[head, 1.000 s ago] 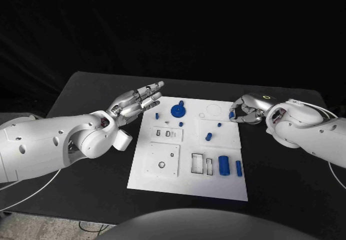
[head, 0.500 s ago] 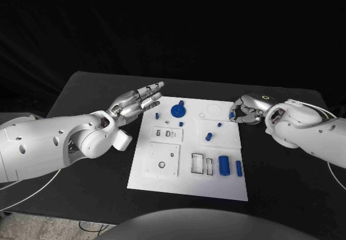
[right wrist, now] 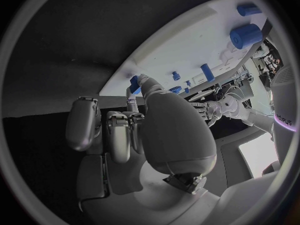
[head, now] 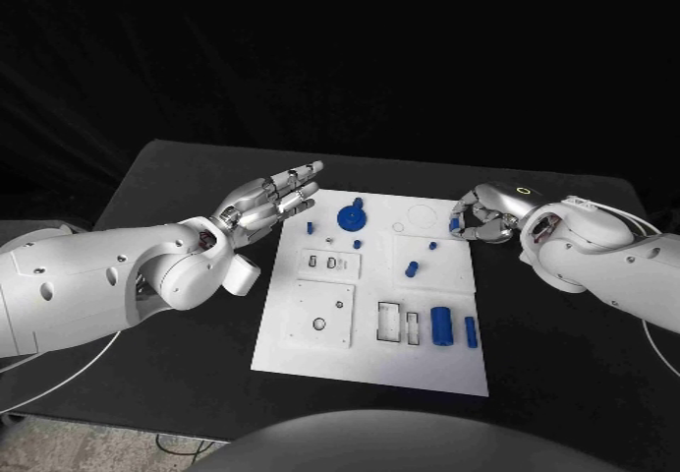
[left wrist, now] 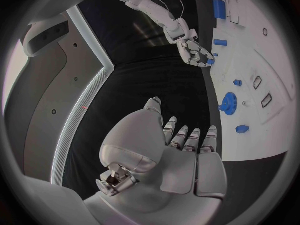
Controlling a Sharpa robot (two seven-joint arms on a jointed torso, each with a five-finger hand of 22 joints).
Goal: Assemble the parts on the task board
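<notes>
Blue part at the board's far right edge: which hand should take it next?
The right hand, probably. Its fingers already touch the small blue part at the far right edge of the task board. The left hand hovers open, holding nothing, beyond the board's opposite edge.

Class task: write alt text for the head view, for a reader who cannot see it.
A white task board with small blue parts lies on a black table. The right hand pinches a blue part at the board's far right corner, while the left hand hovers open beside its far left edge.

Blue parts (head: 441, 325) on white task board (head: 371, 369)
</notes>
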